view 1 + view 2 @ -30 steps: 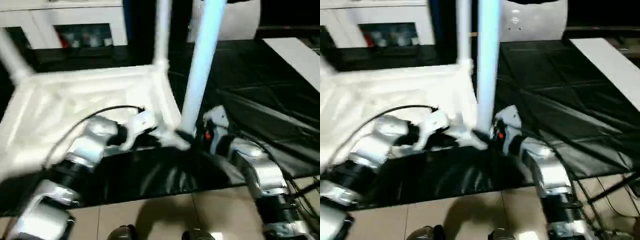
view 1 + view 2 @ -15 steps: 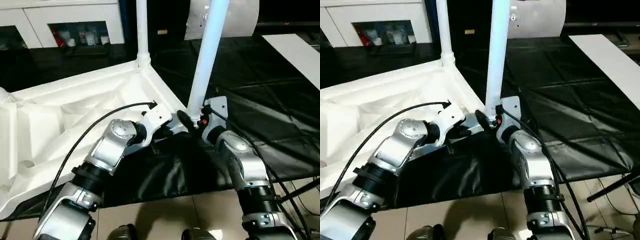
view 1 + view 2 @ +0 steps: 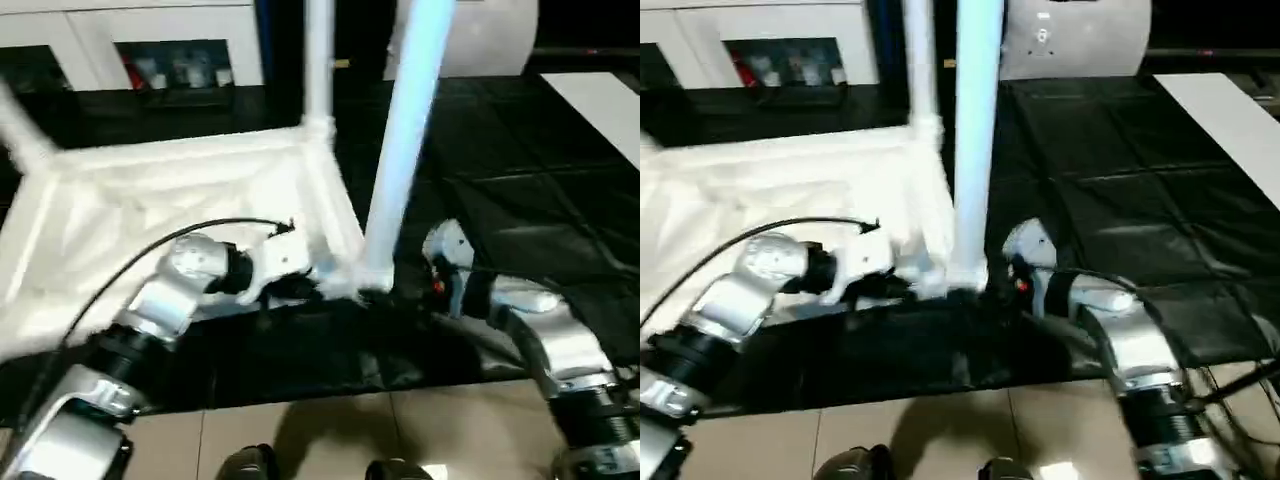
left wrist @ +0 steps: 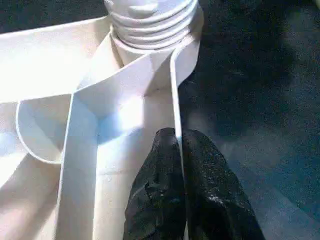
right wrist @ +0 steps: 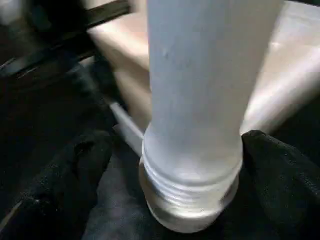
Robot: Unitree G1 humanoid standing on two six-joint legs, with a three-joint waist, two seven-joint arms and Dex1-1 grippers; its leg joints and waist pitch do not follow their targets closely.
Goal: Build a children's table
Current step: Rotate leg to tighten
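Observation:
The children's table top (image 3: 170,200) lies upside down on the black padding, ribs facing up. Three white legs stand upright in its corners: a far one (image 3: 318,60), a left one (image 3: 20,130) and a near one (image 3: 400,150). My left gripper (image 3: 318,287) is shut on the top's thin rim (image 4: 175,100) beside the near corner, one finger (image 4: 155,200) on each side of the wall. My right gripper (image 3: 400,297) is open around the near leg's threaded base (image 5: 195,190), its black fingers (image 5: 65,175) spread wide on either side.
The black padded surface (image 3: 520,180) stretches to the right and back. A white board (image 3: 600,110) lies at the far right. White cabinets (image 3: 150,40) line the back. Tiled floor (image 3: 330,430) runs along the front edge.
My right gripper's fingers have spread apart from the near leg's base. The left gripper stays pinched on the rim. The head camera has shifted.

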